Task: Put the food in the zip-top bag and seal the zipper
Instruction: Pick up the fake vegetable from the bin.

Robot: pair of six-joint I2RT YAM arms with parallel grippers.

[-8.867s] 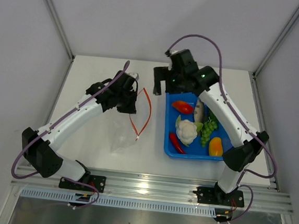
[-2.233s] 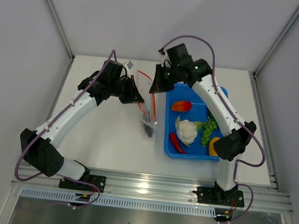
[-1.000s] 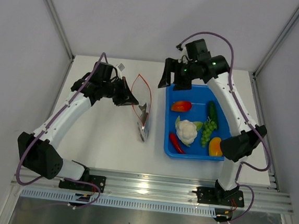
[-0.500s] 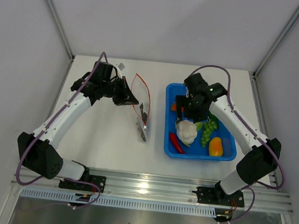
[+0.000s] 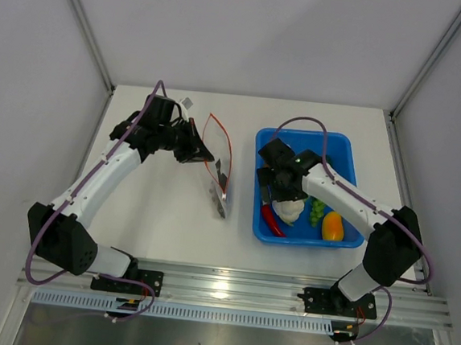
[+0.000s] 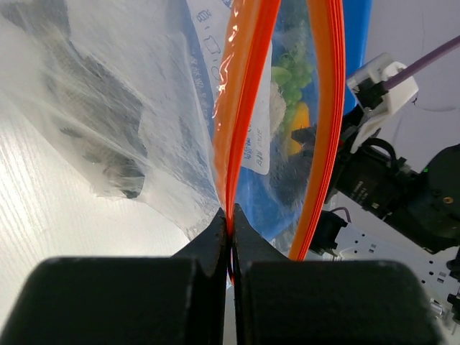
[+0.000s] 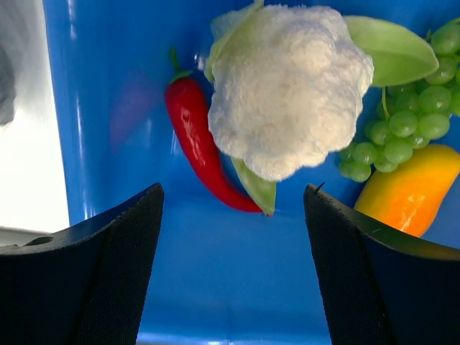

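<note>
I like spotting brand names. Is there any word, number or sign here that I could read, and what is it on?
No text can be read in any view.
White label on the zip-top bag: small print, too blurred to read in the left wrist view.
Blue tray: no writing visible.

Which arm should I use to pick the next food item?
Right. The right gripper, open, hangs over the blue tray, near the cauliflower and chili. The left gripper is shut on the zipper, holding the bag open.
</note>
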